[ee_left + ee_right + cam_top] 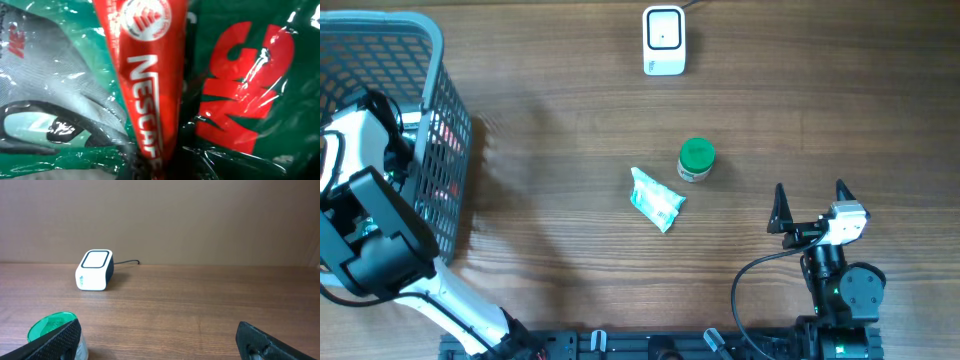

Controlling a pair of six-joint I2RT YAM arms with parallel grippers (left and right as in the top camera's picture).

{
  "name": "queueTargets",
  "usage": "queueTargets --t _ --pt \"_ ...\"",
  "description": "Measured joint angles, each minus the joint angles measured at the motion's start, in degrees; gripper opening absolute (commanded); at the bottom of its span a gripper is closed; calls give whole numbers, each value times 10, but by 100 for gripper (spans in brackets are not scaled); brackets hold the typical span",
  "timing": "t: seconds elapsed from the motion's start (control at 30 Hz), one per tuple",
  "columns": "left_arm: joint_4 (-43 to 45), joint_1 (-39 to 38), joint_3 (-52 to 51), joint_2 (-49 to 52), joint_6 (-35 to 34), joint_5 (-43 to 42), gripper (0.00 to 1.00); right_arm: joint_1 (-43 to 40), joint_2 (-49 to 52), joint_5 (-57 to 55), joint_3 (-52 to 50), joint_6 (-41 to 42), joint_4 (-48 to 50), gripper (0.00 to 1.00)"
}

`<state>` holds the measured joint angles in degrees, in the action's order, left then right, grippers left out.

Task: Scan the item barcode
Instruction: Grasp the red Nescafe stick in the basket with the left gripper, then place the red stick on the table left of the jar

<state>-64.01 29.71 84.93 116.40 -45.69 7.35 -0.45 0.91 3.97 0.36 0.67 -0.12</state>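
A red Nescafé sachet (150,90) fills the left wrist view, standing among glossy green packets (280,130) inside the grey mesh basket (440,60) at the desk's (570,120) left edge. The left hand (149,169) is closed to its narrowest, apparently pinching the sachet's lower end, though its fingers are hard to make out.

The white scanner (663,40) sits well apart at the far edge, near the middle. In front of it, mid-desk, lie a green-lidded jar (696,160) and a crumpled white and teal packet (657,200).

The right hand (809,195) rests wide open and empty near the front right corner.

Likely risks: the slick, thin sachet could slip free during lifting, a neighbouring packet's film could drag up with it, or it could snag the basket rim. Its barcode is not visible, so it may face away from the scanner.
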Motion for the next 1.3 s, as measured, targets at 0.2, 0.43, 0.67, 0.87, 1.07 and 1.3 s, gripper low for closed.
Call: queueTargets --t 0.2,0.43,0.67,0.87,1.07,1.3 --pt "-97 13 66 -1 0 2 4 0 0 0 0 0 0 100" --pt "-198 33 294 -57 0 2 4 0 0 0 0 0 0 100" --pt "-242 6 439 -205 47 -94 4 0 0 0 0 0 0 100" --pt "-261 -203 445 -294 291 -263 4 0 0 0 0 0 0 100" --pt "-292 -459 396 -293 453 -292 4 0 0 0 0 0 0 100" --pt "-109 -567 139 -276 347 -162 4 0 0 0 0 0 0 100"
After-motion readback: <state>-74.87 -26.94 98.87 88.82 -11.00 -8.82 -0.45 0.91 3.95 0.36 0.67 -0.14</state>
